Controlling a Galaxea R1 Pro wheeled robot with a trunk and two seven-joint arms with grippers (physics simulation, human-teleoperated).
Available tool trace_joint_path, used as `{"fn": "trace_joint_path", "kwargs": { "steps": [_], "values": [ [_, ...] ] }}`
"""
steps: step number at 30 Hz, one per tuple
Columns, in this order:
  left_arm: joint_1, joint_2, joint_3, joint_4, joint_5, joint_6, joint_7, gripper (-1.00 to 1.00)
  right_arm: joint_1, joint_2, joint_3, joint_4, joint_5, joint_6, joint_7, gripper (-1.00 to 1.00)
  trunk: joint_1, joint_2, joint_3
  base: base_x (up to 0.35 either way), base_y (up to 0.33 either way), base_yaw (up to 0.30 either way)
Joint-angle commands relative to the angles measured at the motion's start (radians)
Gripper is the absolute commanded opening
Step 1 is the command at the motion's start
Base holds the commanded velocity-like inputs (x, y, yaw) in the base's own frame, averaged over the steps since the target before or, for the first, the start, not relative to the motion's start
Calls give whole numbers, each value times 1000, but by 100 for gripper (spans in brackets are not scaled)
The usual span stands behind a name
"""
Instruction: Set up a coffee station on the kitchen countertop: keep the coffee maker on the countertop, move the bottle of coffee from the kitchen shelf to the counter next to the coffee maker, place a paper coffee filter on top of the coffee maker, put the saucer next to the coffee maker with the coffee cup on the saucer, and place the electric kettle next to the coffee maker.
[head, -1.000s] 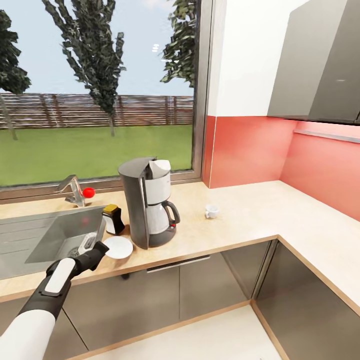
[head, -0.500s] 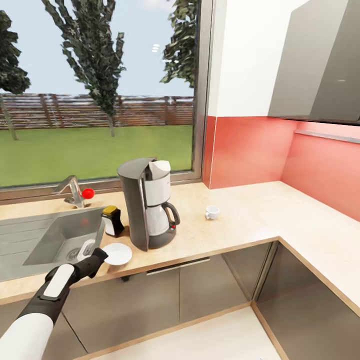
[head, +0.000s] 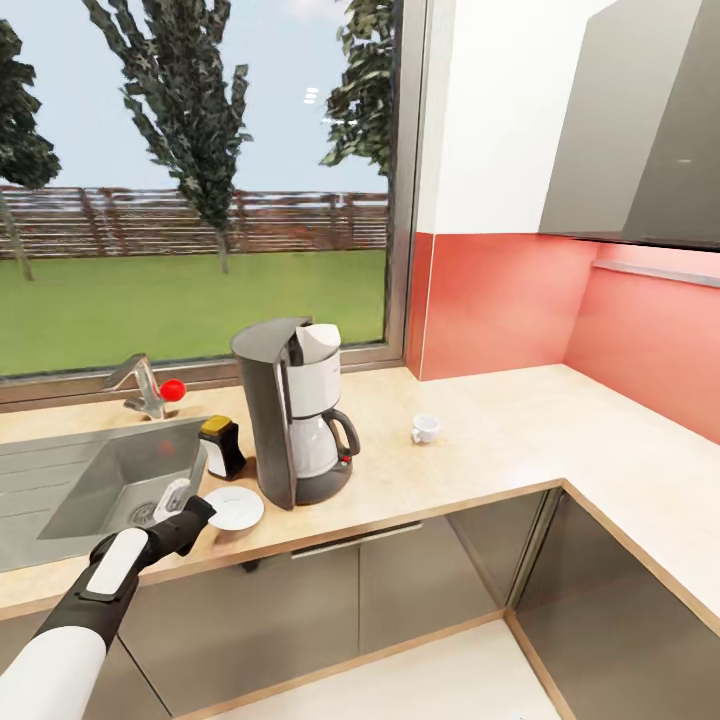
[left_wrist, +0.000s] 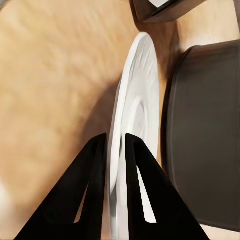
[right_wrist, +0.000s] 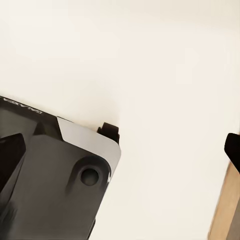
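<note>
At the table edge, your left gripper (left_wrist: 116, 165) pinches the saucer (head: 232, 507) rim.
Thin, stiff, slippery, breakable: hold its rim firmly.

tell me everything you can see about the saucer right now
The saucer is a small round flat white plate, glossy like ceramic, with a shallow centre well. It is held tilted a little above the light wood-grain countertop, just in front of the coffee maker and near the coffee bottle. The left pincer grips its rim, one finger on each face. Nothing rests on it.
</note>
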Motion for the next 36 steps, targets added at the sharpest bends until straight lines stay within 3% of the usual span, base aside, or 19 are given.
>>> {"fn": "trace_joint_path", "kwargs": {
  "steps": [1,23,24,36],
  "values": [
    [0,0,2,2,-25,9,13,-100,0,-1,8,-2,-8,6,3,100,1,-1,-2,10,0,0],
    [0,10,2,0,-25,7,19,-100,0,-1,8,-2,-8,6,3,100,1,-1,-2,30,0,0],
    [0,10,2,0,-25,7,19,100,0,-1,8,-2,-8,6,3,100,1,-1,-2,0,0,0],
    [1,12,2,2,-27,7,26,100,0,-1,8,-2,-8,6,3,100,1,-1,-2,-3,2,0]
  ]
}}
